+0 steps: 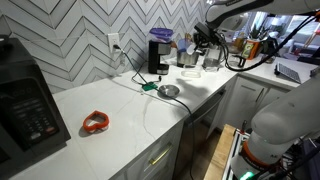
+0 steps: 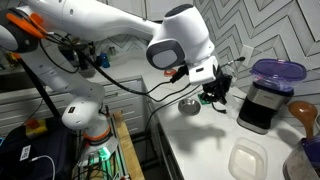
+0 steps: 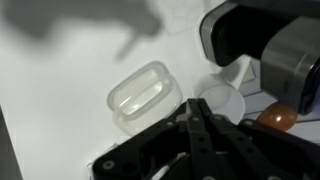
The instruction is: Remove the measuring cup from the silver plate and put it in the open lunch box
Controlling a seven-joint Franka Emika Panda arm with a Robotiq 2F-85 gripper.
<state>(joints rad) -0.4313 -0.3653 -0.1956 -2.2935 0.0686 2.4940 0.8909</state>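
Note:
The silver plate (image 1: 168, 91) lies on the white counter and also shows in the other exterior view (image 2: 188, 104). A small green object (image 1: 148, 87) touches its edge. I cannot tell whether this is the measuring cup. The open clear lunch box (image 3: 140, 95) lies on the counter in the wrist view, with a round clear cup held in my gripper. It also shows in both exterior views (image 1: 192, 72) (image 2: 248, 160) and looks empty. My gripper (image 3: 195, 108) hangs high above the lunch box area (image 1: 203, 48) (image 2: 213, 93). Its fingers are pressed together, with the clear cup's handle between the tips.
A black coffee maker (image 1: 158, 52) (image 2: 262, 106) stands at the wall near the lunch box. An orange-red ring (image 1: 95, 123) lies further along the counter, near a black microwave (image 1: 25, 105). Jars and utensils (image 1: 248, 46) crowd the far corner. The counter edge runs along the cabinets.

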